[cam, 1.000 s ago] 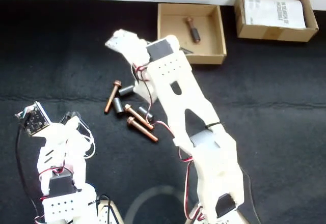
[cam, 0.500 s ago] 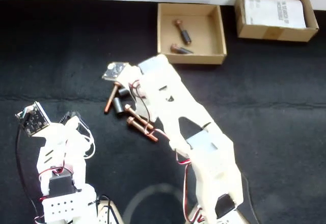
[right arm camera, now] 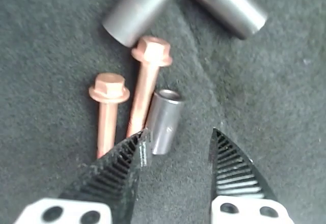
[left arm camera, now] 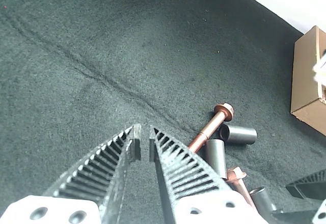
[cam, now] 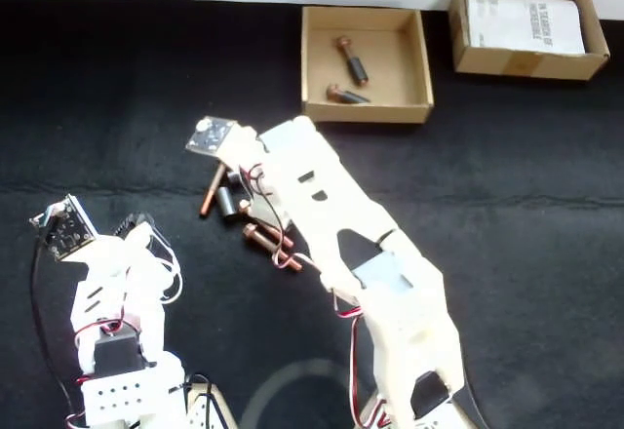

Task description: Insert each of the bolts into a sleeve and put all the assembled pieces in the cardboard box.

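My right gripper (right arm camera: 181, 138) is open and low over the loose parts. A grey sleeve (right arm camera: 167, 119) lies just ahead of its fingertips, in line with the gap. Two copper bolts (right arm camera: 108, 112) (right arm camera: 147, 86) lie beside that sleeve, and two more sleeves (right arm camera: 138, 10) (right arm camera: 229, 7) rest farther on. In the high view the right arm (cam: 331, 214) covers part of this pile; a bolt (cam: 213, 190) and a sleeve (cam: 229, 202) show beside it. The cardboard box (cam: 310, 58) holds two assembled pieces (cam: 349, 58) (cam: 346, 95). My left gripper (left arm camera: 143, 135) is shut and empty above bare mat, short of the pile.
A second cardboard box (cam: 458, 29) with a printed sheet (cam: 526, 21) stands at the back right. Black mat (cam: 526, 214) spreads around the pile and to the right. The left arm (cam: 112, 292) sits at the front left corner.
The right arm has swung back from the cardboard box and come down over the loose bolts and sleeves. A second assembled piece now shows in the box. The left arm has not moved.
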